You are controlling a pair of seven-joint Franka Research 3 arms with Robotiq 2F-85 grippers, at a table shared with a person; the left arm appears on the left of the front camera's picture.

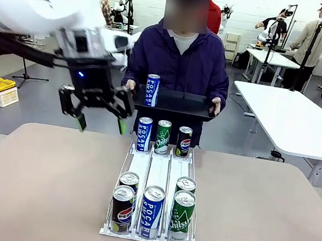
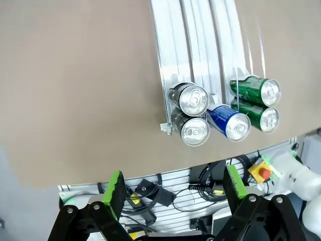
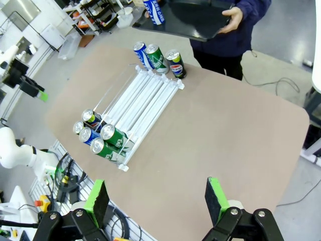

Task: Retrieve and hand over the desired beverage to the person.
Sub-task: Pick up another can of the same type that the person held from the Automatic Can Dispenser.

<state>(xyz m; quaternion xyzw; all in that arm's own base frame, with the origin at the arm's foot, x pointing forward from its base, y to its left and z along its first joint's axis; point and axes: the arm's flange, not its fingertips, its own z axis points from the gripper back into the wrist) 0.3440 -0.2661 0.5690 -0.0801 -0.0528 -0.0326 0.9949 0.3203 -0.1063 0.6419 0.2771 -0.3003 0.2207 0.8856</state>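
Racked cans [image 1: 152, 211] sit nearest; beyond, the left gripper [image 1: 101, 126] hangs wide open and empty, left of and below the blue can [image 1: 152, 89] on the person [image 1: 180, 61]'s black tray [image 1: 181, 102].

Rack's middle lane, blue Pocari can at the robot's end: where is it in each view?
Front view: blue can bottom centre, nearest row, between a Pepsi can and a green can.
Left wrist view: blue can right of centre, top facing the camera.
Right wrist view: blue can left of centre, among the five clustered cans.
Shared landmark: the white rack with three lanes.
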